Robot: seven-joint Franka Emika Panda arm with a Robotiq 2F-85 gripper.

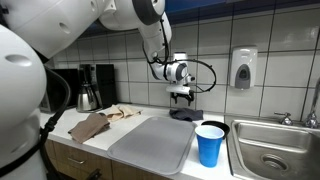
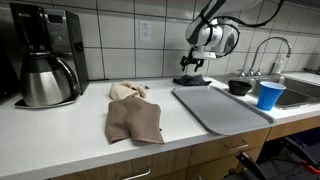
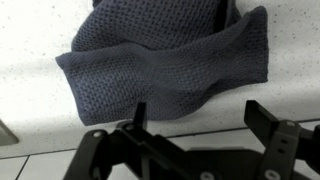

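Observation:
My gripper (image 1: 182, 96) hangs open and empty just above a crumpled dark grey cloth (image 1: 183, 114) that lies on the white counter against the tiled wall. Both show in the exterior views, the gripper (image 2: 192, 66) over the cloth (image 2: 192, 79). In the wrist view the knitted dark cloth (image 3: 165, 60) fills the upper half, and my two black fingers (image 3: 200, 118) stand apart over bare counter at the cloth's edge, not touching it.
A grey tray (image 1: 155, 140) (image 2: 220, 108) lies beside the cloth. A blue cup (image 1: 210, 146) (image 2: 269, 95) and a black bowl (image 1: 213, 128) (image 2: 239, 87) stand near the sink (image 1: 275, 150). A brown towel (image 2: 135, 120), a beige cloth (image 2: 128, 91) and a coffee maker (image 2: 45, 55) are further along.

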